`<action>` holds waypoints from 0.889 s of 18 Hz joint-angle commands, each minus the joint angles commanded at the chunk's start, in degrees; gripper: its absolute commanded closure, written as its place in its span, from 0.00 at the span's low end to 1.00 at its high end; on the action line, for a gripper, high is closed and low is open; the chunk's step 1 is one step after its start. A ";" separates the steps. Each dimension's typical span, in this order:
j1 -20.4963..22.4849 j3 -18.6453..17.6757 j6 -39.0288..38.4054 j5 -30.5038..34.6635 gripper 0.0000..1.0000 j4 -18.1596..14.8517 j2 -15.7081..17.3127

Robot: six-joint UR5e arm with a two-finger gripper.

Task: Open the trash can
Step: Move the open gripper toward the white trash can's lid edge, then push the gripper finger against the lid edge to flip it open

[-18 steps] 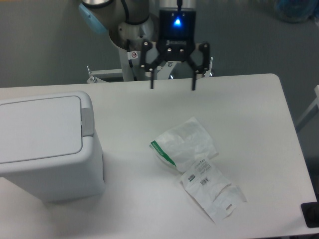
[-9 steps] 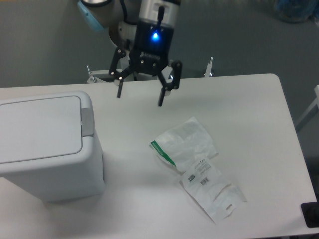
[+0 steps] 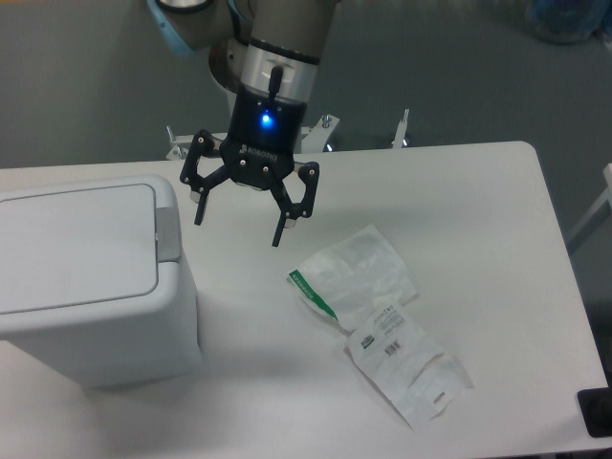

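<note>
- The jaws (image 3: 237, 229) are spread wide with nothing between them; the two black fingers point down and slightly toward the camera, one fingertip (image 3: 199, 221) on the trash-can side and the other further out over the table.
- They hang above the white table (image 3: 478, 191), clear of its surface, and touch nothing.
- A blue light glows on the black body just above the jaws, below the silver-and-grey wrist of the arm (image 3: 277, 57).
- The trash can (image 3: 86, 277) stands on the table beside the jaws, on the side of the fingertip nearest it, and a little nearer the camera than they are. It is a large boxy white bin with rounded corners.
- Its flat rectangular lid (image 3: 72, 244) lies down flat, shut.
- The small grey push tab (image 3: 167, 234) sits on the rim edge that faces the jaws, just beside and slightly below the nearer fingertip; a narrow gap separates them.
- On the other side of the jaws, nearer the camera, a crumpled white wrapper (image 3: 356, 279) with a green strip along one edge lies flat on the table, near the outer fingertip but apart from it.
- A second white wrapper (image 3: 406, 368) with printed black marks lies past the first one, further from the jaws, its end touching or overlapping the first.
- A small dark object (image 3: 598, 413) shows at the table's near corner, well apart from the jaws; what it is cannot be told.
</note>
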 joint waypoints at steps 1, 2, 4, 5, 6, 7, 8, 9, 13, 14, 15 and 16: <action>-0.26 -0.09 0.00 0.09 0.00 0.00 -0.17; -0.44 -0.09 0.09 0.09 0.00 0.00 -0.26; -0.53 -0.18 0.00 0.09 0.00 0.00 -0.35; -0.97 -0.26 0.00 0.09 0.00 0.00 -0.44; -1.14 -0.26 0.00 0.09 0.00 0.00 -0.53; -1.15 -0.35 0.09 0.17 0.00 0.00 -0.70; -1.23 -0.27 0.09 0.26 0.00 0.00 -0.79; -1.41 -0.35 0.09 0.35 0.00 0.00 -0.88; -1.94 -0.26 0.09 0.44 0.00 0.00 -1.32; -1.94 -0.26 0.09 0.44 0.00 0.00 -1.32; -1.94 -0.26 0.09 0.44 0.00 0.09 -1.32; -1.94 -0.26 0.09 0.44 0.00 0.09 -1.41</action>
